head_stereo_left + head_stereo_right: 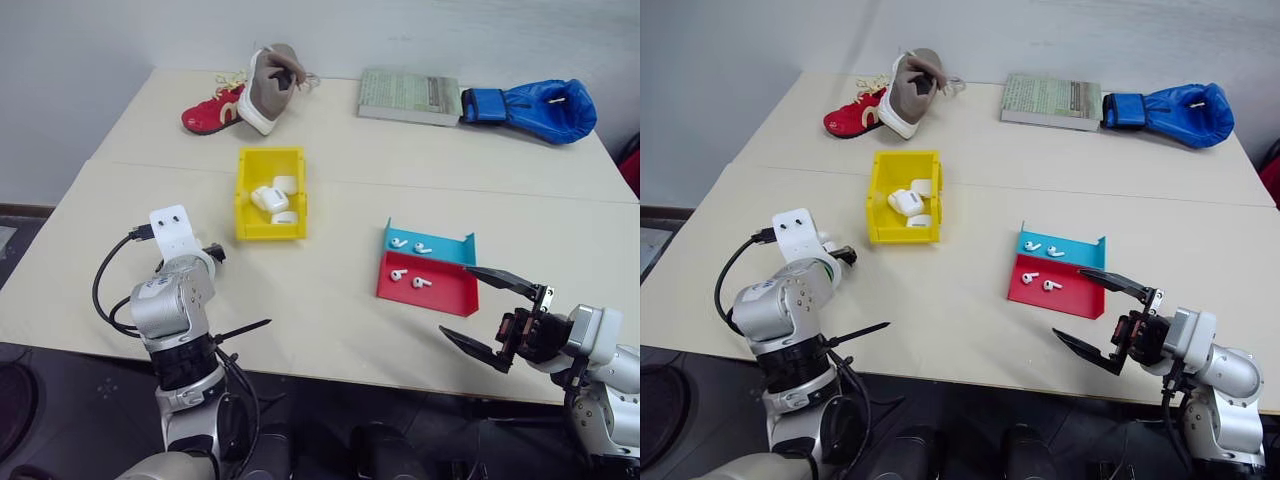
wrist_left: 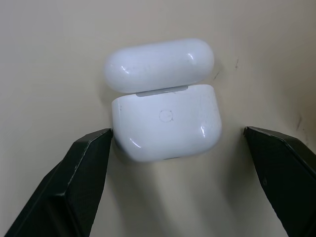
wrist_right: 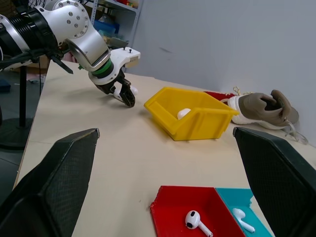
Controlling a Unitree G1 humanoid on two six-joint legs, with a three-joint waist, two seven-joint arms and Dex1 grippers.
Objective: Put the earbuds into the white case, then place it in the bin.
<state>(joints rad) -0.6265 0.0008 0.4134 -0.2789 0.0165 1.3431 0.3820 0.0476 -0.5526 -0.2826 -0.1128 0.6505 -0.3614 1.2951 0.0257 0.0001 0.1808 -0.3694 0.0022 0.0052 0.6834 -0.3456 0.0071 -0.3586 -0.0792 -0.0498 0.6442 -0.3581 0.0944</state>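
A white case (image 2: 165,123) lies on the tan table with its lid swung open. My left gripper (image 2: 177,133) is open and straddles it, one finger (image 2: 84,168) close by the case's side and the other finger (image 2: 281,163) well apart. In the head views that gripper (image 1: 213,252) points down at the table just left of the yellow bin (image 1: 270,232), which holds three more white cases. Several earbuds (image 1: 399,243) lie in the red and blue tray (image 1: 440,298). My right gripper (image 1: 482,312) hovers open and empty at the table's near edge, just in front of the tray.
Along the far side of the table lie a red shoe (image 1: 210,112), a beige shoe (image 1: 272,85), a book (image 1: 408,96) and a blue boxing glove (image 1: 540,108). Bare tabletop stretches between the bin and the tray.
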